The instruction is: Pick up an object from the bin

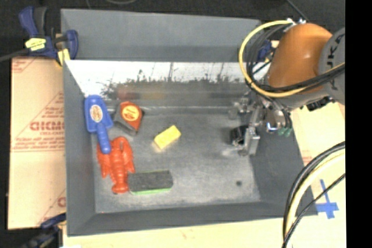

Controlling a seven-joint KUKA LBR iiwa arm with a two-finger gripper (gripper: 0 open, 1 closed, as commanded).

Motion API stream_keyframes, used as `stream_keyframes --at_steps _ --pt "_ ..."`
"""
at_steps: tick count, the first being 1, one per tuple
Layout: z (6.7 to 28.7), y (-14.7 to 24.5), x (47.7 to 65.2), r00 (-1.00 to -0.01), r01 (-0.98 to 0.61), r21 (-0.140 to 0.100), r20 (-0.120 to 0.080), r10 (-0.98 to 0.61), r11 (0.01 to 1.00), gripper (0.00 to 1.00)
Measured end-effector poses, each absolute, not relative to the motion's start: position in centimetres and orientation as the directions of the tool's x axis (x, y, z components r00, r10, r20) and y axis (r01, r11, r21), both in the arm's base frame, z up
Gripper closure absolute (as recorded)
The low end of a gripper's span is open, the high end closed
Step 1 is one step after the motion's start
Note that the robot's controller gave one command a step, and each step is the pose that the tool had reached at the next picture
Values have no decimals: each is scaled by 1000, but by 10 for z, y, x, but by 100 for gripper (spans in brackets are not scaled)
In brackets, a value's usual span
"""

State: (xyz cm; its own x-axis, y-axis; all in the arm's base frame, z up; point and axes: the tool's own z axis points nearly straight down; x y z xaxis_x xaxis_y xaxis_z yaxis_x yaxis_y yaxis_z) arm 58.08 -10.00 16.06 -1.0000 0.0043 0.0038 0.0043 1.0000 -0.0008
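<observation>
– Claw (246,136) status?
– Low in the right part of the bin (174,213), close to the right wall, over bare grey floor. Spread or pressed together: cannot tell, the metal parts overlap from this angle.
– Where are the pick candidates?
– All in the left half, well apart from the claw. Nearest is the yellow block (167,137), mid floor, lying skewed and on its own.
– And the rest?
– Orange round tape measure (130,115) sits left of the block and further back, near the rear wall. Blue handled tool (96,119) is just beside it, with its head toward the rear wall and its handle pointing to the front. The handle end meets the red lobster toy (119,162). The lobster lies lengthwise along the left side. Its front end touches the dark sponge (150,182), which has a green edge and lies near the front wall.
– Arm?
– Enters from the right. Orange cover (296,58) on the wrist sits over the right rear corner, and the cables (256,75), yellow and black, loop round it.
</observation>
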Motion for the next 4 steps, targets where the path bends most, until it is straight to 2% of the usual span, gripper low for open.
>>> stream_keyframes --at_steps 1,2,3,4 --pt "165 -100 583 -1000 2 -2 -4 2 1000 0" --pt "127 -69 587 -1000 18 -2 -12 18 1000 0" --pt "107 -52 617 -998 -64 2 11 -65 998 0" --pt "133 -31 639 -969 -247 -5 -10 -247 969 0"
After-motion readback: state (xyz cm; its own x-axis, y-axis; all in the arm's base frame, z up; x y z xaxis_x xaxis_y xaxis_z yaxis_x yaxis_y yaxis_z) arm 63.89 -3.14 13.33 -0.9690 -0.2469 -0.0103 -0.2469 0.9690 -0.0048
